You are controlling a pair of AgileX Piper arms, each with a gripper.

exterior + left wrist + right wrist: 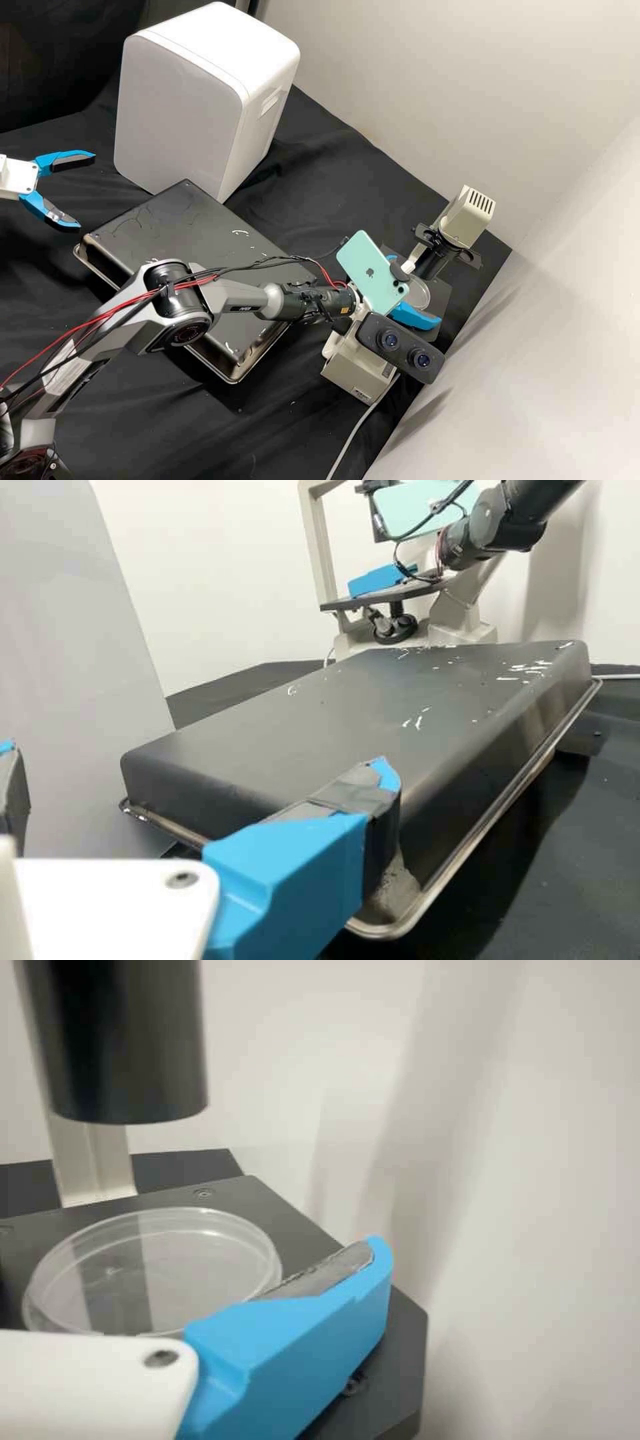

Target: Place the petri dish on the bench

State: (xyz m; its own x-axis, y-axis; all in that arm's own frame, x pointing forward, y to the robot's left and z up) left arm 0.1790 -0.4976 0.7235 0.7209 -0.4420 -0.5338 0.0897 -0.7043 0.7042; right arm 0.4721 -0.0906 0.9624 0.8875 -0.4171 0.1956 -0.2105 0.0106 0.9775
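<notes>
Step in hand: grip the petri dish so it can come off the microscope stage and go onto the tabletop.

My right pincer is wide and low over the stage. One blue finger is just beside the dish rim; the other is hidden, probably on the far side. Can't tell if the pad touches the rim yet, so I'm calling it not gripped.

To do it well: keep the fingers level with the rim, centre the dish between them, and close gently, since thin clear plastic will likely slip or flex. Lift only slightly, staying below the dark lens barrel above, then pull back.

The dish is round, shallow and clear, looks empty, and lies flat on the black stage.

My left pincer is wide, holds nothing, and hangs well apart near the white box, beside the dark tray.
</notes>
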